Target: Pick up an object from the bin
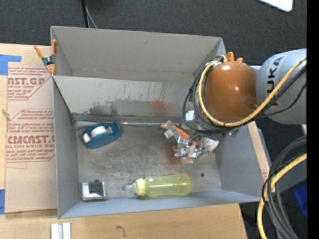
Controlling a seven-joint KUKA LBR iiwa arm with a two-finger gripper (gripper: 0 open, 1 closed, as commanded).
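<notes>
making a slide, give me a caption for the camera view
Arm's hand low at the right of the bin, a yellow bottle lying by the front wall, a blue tape dispenser at left.

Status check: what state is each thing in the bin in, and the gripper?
Blue tape dispenser: resting at back left, untouched.
Yellow baby bottle: lying on its side along the front of the bin, teat end pointing left.
Small black-and-white object: sitting in the front-left corner.
Gripper: low inside at right, apart from all three.
</notes>
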